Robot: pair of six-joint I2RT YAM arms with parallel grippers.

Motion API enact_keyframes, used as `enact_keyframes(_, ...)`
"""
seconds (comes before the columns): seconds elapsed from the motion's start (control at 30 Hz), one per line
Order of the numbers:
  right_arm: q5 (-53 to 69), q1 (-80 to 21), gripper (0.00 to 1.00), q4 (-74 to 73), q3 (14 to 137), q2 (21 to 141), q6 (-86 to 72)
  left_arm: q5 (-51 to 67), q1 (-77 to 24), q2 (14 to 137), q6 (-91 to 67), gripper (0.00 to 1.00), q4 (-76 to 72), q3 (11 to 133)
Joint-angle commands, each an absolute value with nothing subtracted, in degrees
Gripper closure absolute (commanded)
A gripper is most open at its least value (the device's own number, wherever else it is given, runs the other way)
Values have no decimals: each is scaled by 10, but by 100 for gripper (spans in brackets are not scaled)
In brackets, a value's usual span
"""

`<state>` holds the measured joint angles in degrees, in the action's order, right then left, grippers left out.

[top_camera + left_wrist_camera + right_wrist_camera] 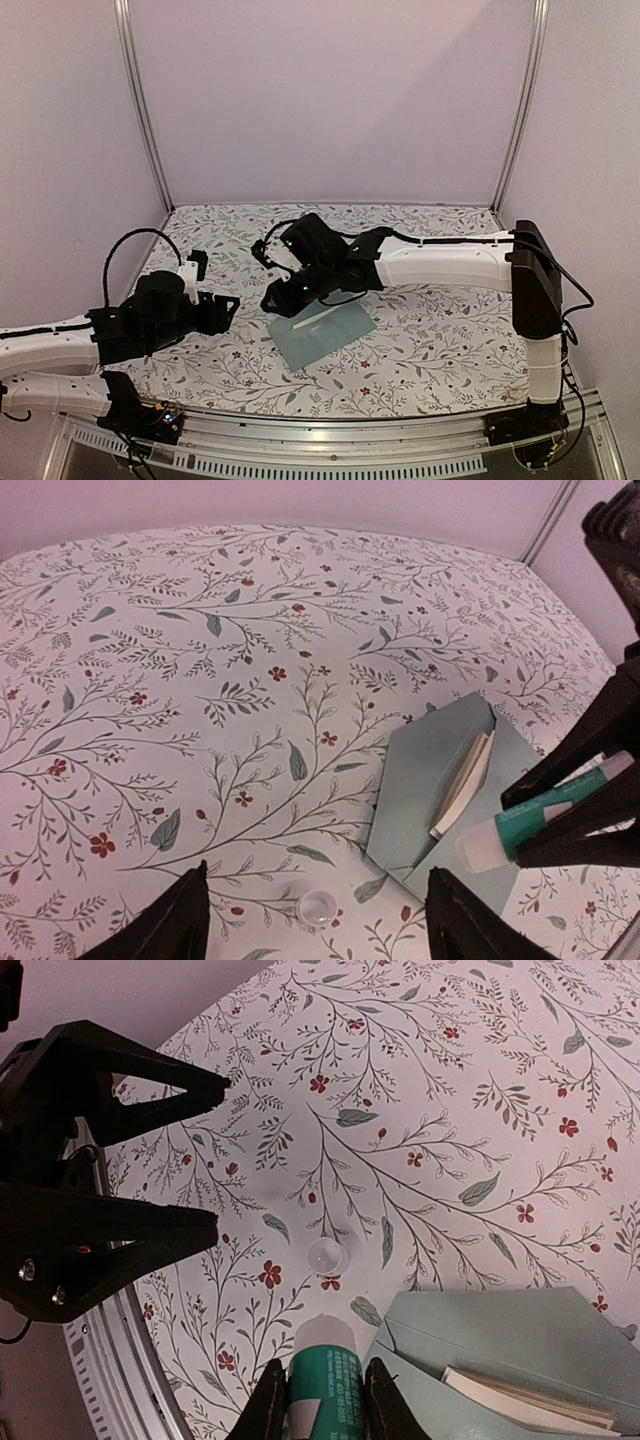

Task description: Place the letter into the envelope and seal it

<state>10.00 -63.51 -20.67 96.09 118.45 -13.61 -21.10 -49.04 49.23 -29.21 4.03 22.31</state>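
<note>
Teal envelope (325,338) lay flat on the floral cloth (430,340) in the top view, near centre, flap open. A pale edge of the letter (312,322) showed at its mouth. The right gripper (283,298) hung over the envelope's left end. The left gripper (213,287) sat apart to the left, nothing in it.

Left wrist view: the left gripper (320,930) had its jaws wide and empty. A small clear cap (315,908) lay on the cloth between the fingers, not gripped. The envelope (430,780) lay just beyond, with the folded letter (465,780) tucked in the pocket. An uncapped glue stick (545,815) was clamped in the right arm's black fingers, its white tip pointing left, past the envelope.

Right wrist view: the right gripper (325,1405) was closed on the glue stick (325,1375). The cap (327,1256) lay loose ahead of it. The envelope (520,1335) and letter (530,1405) were at lower right. The left gripper (210,1155) gaped at the left.

Step, as judged: the letter was in and sealing was under way, with the glue not yet on the flap. The next move called for wiping the tip along the flap edge. The envelope would likely need holding so it did not slide, and then the flap folded down and pressed.

No brand or text could be read; the stick's label was teal with white markings.
</note>
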Motion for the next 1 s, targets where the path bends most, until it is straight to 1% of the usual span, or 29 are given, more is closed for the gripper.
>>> enact_keyframes(0.0,104,-645,100,-251,1011,1225,-120,-230,-498,460,-295,27,45,210)
enact_keyframes(0.17,78,-645,100,-228,970,1199,-123,-210,-501,434,-289,29,32,191)
enact_keyframes(0.33,55,-645,100,-165,852,1116,-136,-217,-523,419,-305,31,23,154)
enact_keyframes(0.4,51,-645,100,-140,811,1088,-142,-221,-539,415,-309,34,23,150)
enact_keyframes(0.53,44,-645,100,-106,745,1038,-152,-268,-583,411,-342,35,25,142)
enact_keyframes(0.67,26,-645,100,-81,685,989,-164,-324,-628,445,-389,39,23,142)
enact_keyframes(0.77,18,-645,100,-60,644,952,-170,-368,-659,490,-420,37,24,151)
enact_keyframes(0.97,7,-645,100,-47,588,902,-184,-386,-693,568,-436,34,-29,140)
